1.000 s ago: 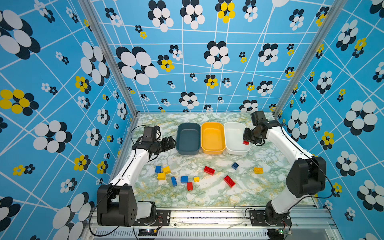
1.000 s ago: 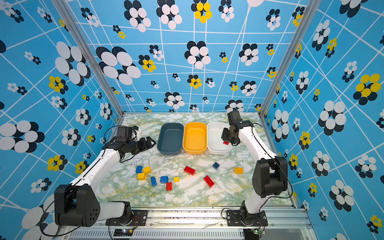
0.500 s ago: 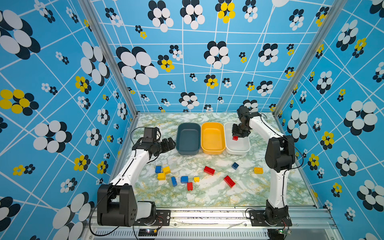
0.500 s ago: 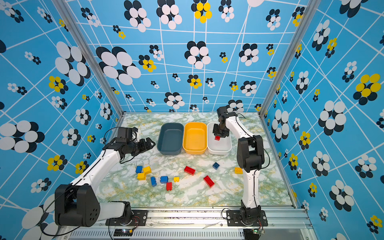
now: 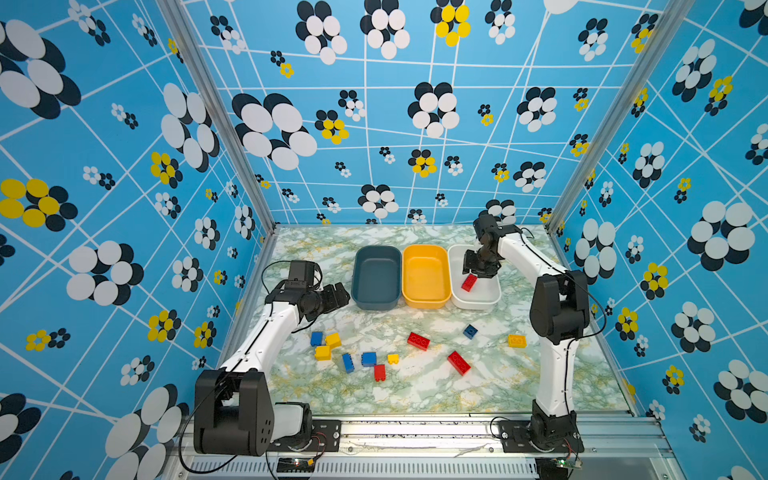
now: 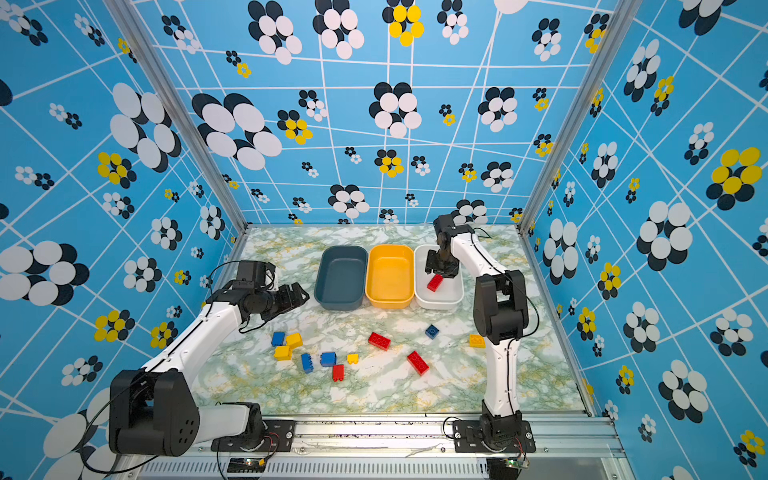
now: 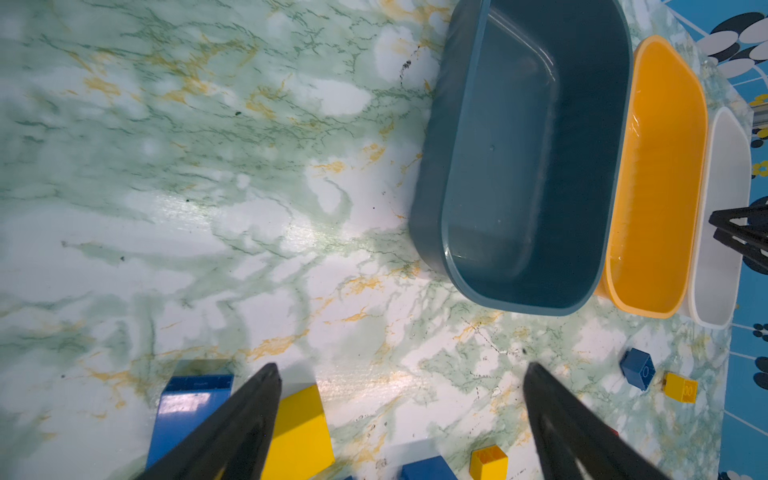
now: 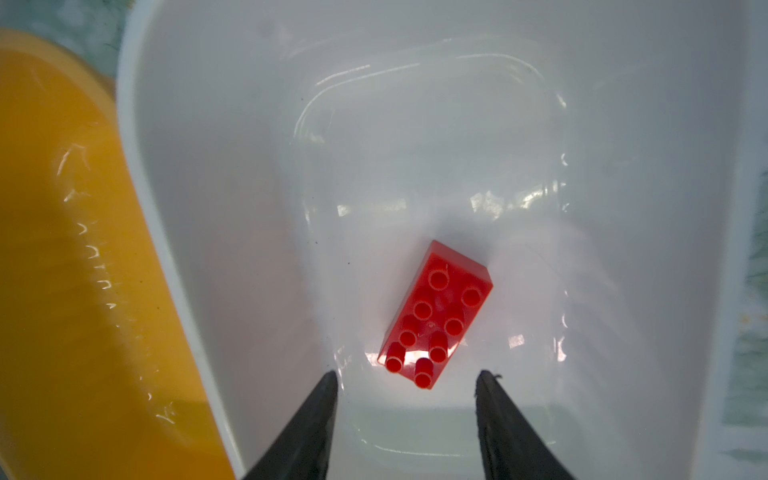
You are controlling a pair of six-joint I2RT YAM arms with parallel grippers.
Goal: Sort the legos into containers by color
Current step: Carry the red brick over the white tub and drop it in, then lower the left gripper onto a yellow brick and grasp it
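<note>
On the table [image 5: 415, 395], the legos [image 5: 418, 340] lie unsorted; the left gripper [image 7: 401, 368] idles, spread, empty. Beyond, the right gripper [image 8: 407, 374] has just parted, dropping the red brick [image 8: 436, 316] into the white tub [image 8: 623, 166]: first piece sorted, eleven outstanding.

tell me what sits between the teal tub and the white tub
The yellow tub, empty, stands side by side with the teal tub and the white tub; both top views show it.
</note>
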